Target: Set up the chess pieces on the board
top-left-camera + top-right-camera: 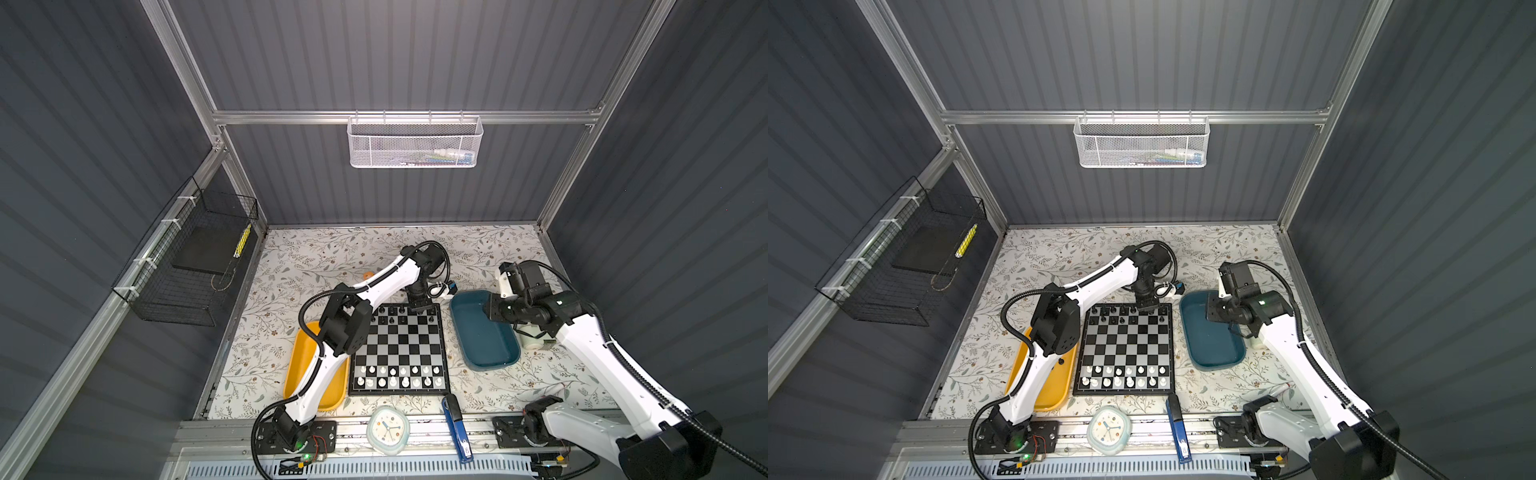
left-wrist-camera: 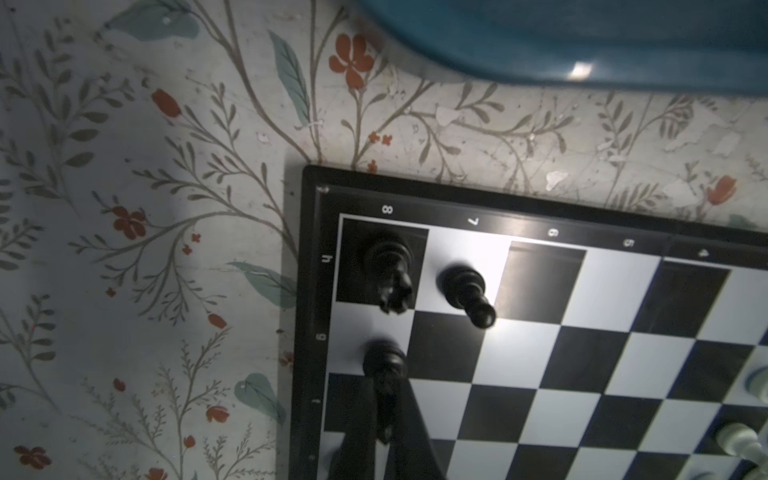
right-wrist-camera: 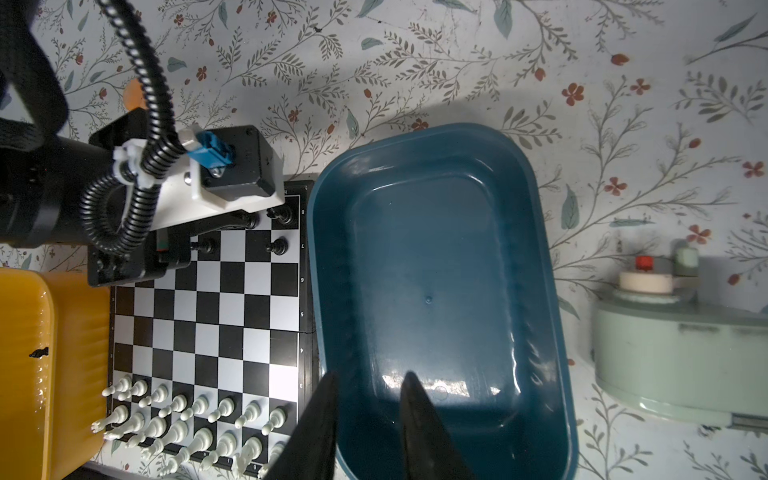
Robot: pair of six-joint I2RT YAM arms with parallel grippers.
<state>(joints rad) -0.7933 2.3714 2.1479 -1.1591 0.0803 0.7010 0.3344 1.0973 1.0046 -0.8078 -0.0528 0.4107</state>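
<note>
Jaws of the left gripper (image 2: 385, 399) are closed on a black piece (image 2: 383, 359), pinching it near its top while its base sits on the board (image 1: 401, 345), on the far row one square in from the far right corner. Whether the base is pressed fully flat on that square cannot be told. Beside it, the board's corner square holds a black corner piece (image 2: 388, 270), and a black pawn (image 2: 467, 293) stands on the next square toward the board's middle.

Off the board's right edge, the right gripper (image 3: 370, 386) hangs over the blue tray (image 3: 432, 249) with its jaws apart and nothing between them. That tray looks bare inside.

As for progress, the white pieces (image 3: 195, 419) fill the two rows along the board's near edge, so that side looks finished. The black side, along the board's far edge, is only partly done. Several men stand in its two rows, but the wrist views show bare squares in the pawn row. The left arm hides part of the far rows, so an exact count is not possible. One lone black piece (image 3: 38, 353) lies on its side in the yellow tray (image 3: 25, 316) off the board's left edge, not yet placed. Judging by this, most of the work is done and only a few black men remain.
</note>
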